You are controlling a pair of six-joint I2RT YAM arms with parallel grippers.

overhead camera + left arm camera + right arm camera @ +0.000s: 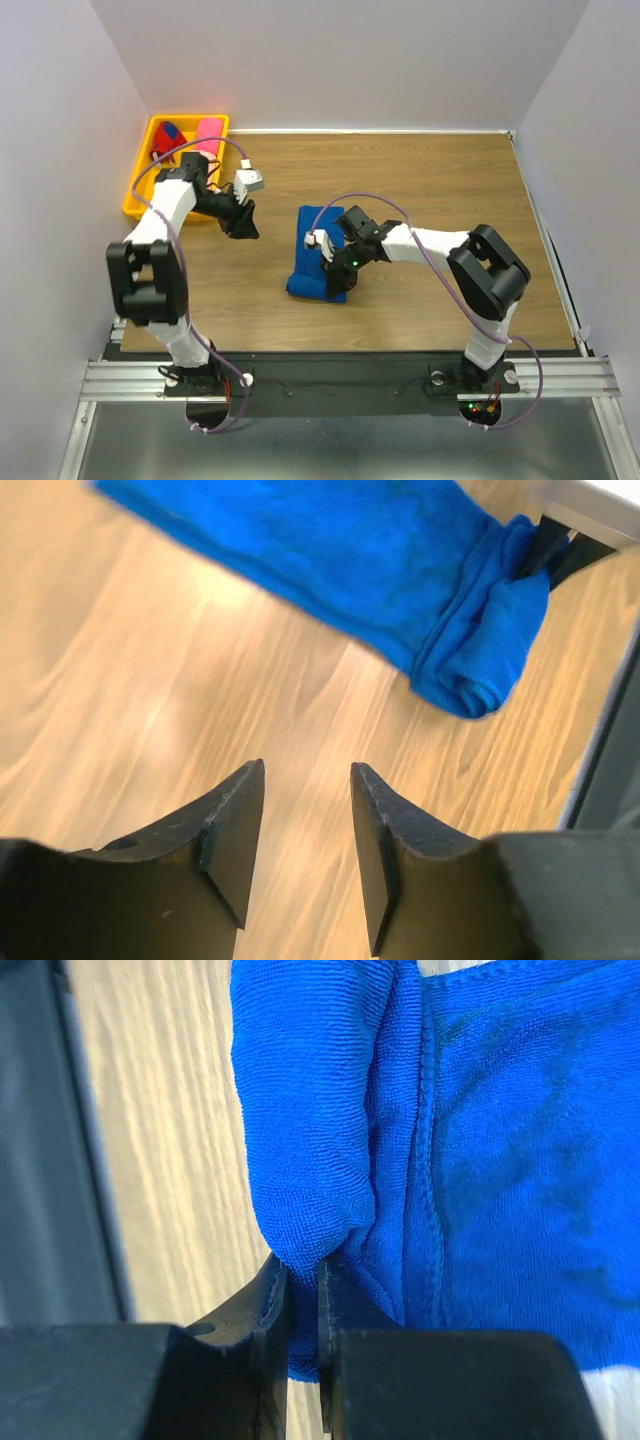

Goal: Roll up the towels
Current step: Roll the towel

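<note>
One royal-blue fuzzy towel (312,262), part-rolled.
Right gripper (303,1270) clamped on its fold: roll evenly, pinch firm. Left gripper (305,780) apart, empty, at towel's 10 o'clock.

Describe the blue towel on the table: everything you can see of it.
The blue towel is a royal blue, fuzzy cloth with a stitched hem, long and narrow. It lies on the wooden table near its middle, mostly flat, with one end gathered into a loose, partial roll. The right tool is shut on a fold of that rolled part. The left tool stands open over bare wood, apart from it.
</note>
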